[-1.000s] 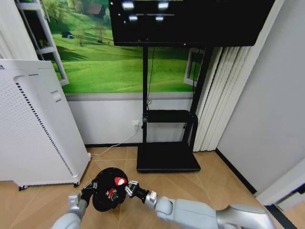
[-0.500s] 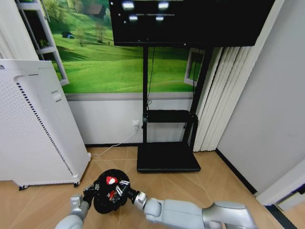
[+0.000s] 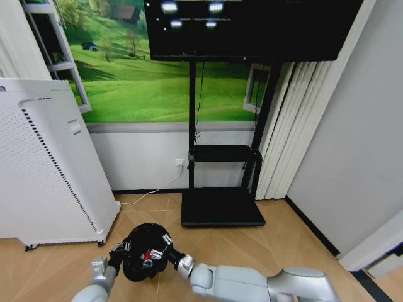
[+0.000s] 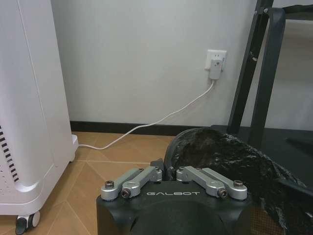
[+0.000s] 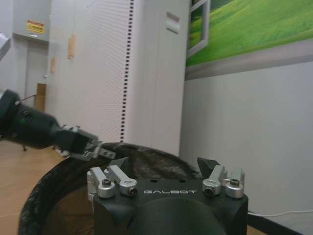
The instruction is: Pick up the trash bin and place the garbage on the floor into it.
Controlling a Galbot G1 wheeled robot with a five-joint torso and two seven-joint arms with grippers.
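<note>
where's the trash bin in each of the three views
Head view: trash bin at bottom, left of centre, between the two arms.
Left wrist view: its lined rim just past the left gripper.
Right wrist view: dark rim curving behind the right gripper.
Shared landmark: white perforated appliance.

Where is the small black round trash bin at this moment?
In the head view, the small black round trash bin is low and left of centre, held by the left pincer, near the tall white perforated appliance.
</note>
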